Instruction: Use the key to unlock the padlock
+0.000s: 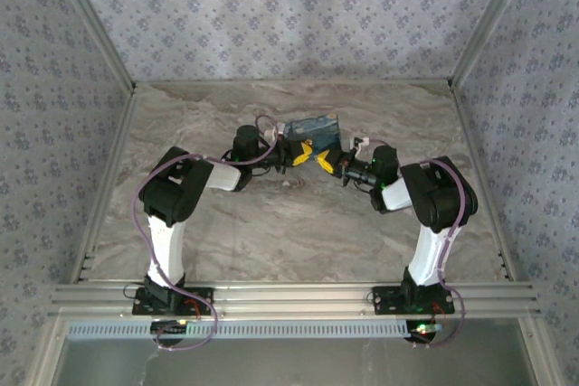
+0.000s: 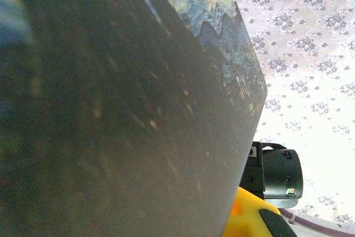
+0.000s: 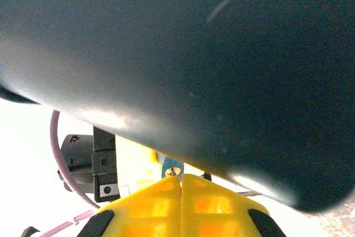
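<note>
Since the left gripper [image 1: 301,153] and the right gripper [image 1: 323,161] meet tip to tip at the middle back of the table [image 1: 289,232], the step in hand is judged to be the presenting of the key to the padlock. In the right wrist view the yellow fingers of the right gripper [image 3: 180,178] are seen pressed together, with a small brass-coloured tip just beyond them, taken to be the key [image 3: 173,171]. The left jaws are nearly closed, and partly masked by a blue patterned object [image 2: 211,9] held close against them; the padlock is presumed to hang from it, though its body cannot be made out. A fine alignment of the tip with the keyway is called for next, then a straight push and a turn, with the object kept steady. The tabletop is marbled in grey and beige, enclosed by pale floral wallpaper [image 1: 289,6], with an aluminium rail [image 1: 289,296] along the near edge.
</note>
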`<state>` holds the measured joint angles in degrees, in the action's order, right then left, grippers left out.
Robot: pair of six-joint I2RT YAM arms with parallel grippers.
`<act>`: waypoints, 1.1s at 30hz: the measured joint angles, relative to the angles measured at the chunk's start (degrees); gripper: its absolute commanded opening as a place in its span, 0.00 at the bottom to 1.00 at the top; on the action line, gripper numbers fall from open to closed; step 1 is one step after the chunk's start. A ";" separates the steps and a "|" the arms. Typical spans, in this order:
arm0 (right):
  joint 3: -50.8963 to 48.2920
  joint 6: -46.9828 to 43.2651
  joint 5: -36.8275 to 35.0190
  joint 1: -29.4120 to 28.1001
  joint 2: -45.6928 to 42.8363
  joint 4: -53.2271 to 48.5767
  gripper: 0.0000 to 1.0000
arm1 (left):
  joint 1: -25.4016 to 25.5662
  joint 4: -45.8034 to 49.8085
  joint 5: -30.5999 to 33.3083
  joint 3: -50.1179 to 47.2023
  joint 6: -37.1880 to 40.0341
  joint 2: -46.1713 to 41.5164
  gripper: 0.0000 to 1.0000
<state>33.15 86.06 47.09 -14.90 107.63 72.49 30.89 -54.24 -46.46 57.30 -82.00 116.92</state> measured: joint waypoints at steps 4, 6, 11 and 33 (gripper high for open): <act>-0.28 -1.29 0.09 0.09 0.57 -1.53 0.18 | 0.35 2.32 0.90 -0.57 2.54 -0.11 0.00; -1.29 -2.05 0.22 0.46 0.63 -2.21 0.23 | 0.85 4.74 1.07 -1.09 4.39 -0.66 0.00; -4.35 -6.05 0.70 3.13 -0.04 -6.91 0.31 | 1.53 11.32 1.55 -1.95 8.31 -2.91 0.00; 11.80 -61.64 -27.45 -14.49 -27.61 -78.23 0.39 | 1.53 29.53 5.60 0.96 16.59 -7.02 0.00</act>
<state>44.95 24.43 19.64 -29.39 80.03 -5.74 32.42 -24.71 -40.86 58.26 -65.41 109.91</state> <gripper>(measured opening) 0.365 0.069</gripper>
